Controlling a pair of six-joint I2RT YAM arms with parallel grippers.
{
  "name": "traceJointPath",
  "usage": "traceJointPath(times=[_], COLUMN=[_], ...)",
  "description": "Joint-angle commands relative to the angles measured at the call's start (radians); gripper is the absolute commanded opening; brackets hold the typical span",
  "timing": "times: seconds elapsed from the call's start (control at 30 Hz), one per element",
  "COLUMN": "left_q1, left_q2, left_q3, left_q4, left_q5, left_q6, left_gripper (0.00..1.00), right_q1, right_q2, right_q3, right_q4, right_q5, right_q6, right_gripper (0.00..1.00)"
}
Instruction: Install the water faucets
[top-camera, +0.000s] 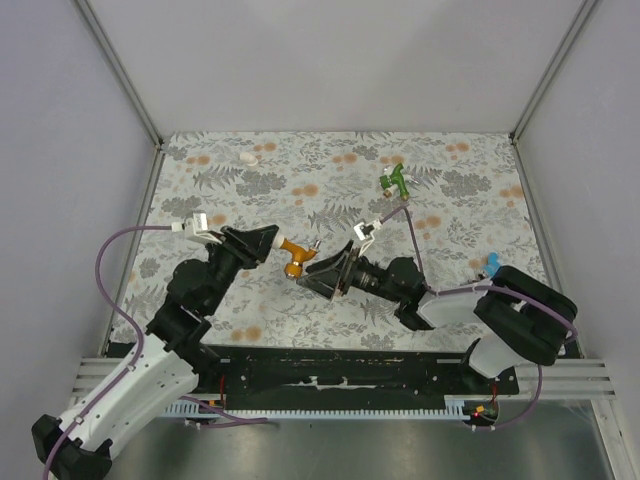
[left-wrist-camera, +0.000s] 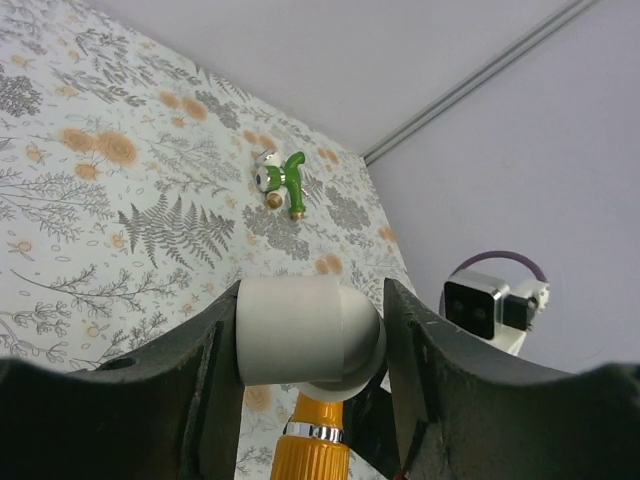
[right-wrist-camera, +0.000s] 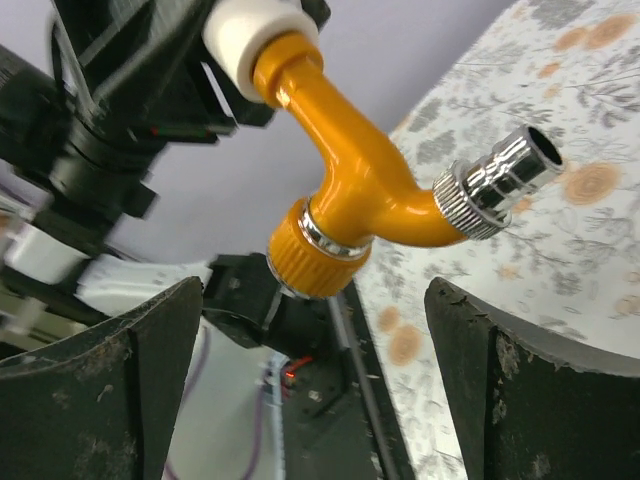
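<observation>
My left gripper (top-camera: 268, 244) is shut on a white elbow fitting (left-wrist-camera: 300, 338) that sits on the end of the orange faucet (top-camera: 295, 256), and holds both above the table. In the left wrist view the orange faucet (left-wrist-camera: 312, 445) hangs below the fitting. In the right wrist view the orange faucet (right-wrist-camera: 365, 190) with its chrome spout (right-wrist-camera: 498, 182) hangs just ahead of my right gripper (right-wrist-camera: 315, 370). The right gripper (top-camera: 322, 268) is wide open, its fingers (right-wrist-camera: 110, 390) apart from the faucet. A green faucet (top-camera: 397, 181) lies at the back right. The dark red faucet is out of view.
A blue faucet (top-camera: 492, 265) lies partly behind my right arm near the right wall. A small white piece (top-camera: 247, 157) lies at the back left. The green faucet also shows in the left wrist view (left-wrist-camera: 281, 181). Grey walls enclose the floral mat (top-camera: 300, 200).
</observation>
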Motion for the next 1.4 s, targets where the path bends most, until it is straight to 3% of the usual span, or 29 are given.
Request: traceJointPath(times=[0.0,0.33,0.57,0.87,1.07,1.37], left_q1=[-0.002,-0.004,-0.002,-0.002,-0.002,-0.002], left_q2=[0.013,0.014,0.026,0.028,0.026,0.032], left_q3=[0.112,0.147,0.172,0.173,0.176,0.170], left_q4=[-0.067,-0.147,-0.164,-0.164,-0.164,-0.157], left_q5=[-0.044,-0.050,-0.050,-0.040,-0.029,-0.017], left_q6=[-0.032,-0.029,-0.024,-0.035,-0.050,-0.073], left_gripper=[0.02,0.02,0.02,0.02,0.02,0.02], right_q1=[0.057,0.152,0.272,0.413,0.428,0.439], right_q2=[-0.127,-0.422,-0.414,-0.276,-0.155,-0.043], right_q3=[0.035,0.113,0.199,0.188,0.153,0.173], right_q4=[-0.199,-0.747,-0.844,-0.625,-0.348,-0.193], right_q5=[0.092,0.305,0.469,0.611,0.660,0.684], right_q6=[-0.292,-0.785,-1.213,-1.563,-1.660,-1.737], right_gripper=[0.98,0.98,0.98,0.98,0.98,0.98])
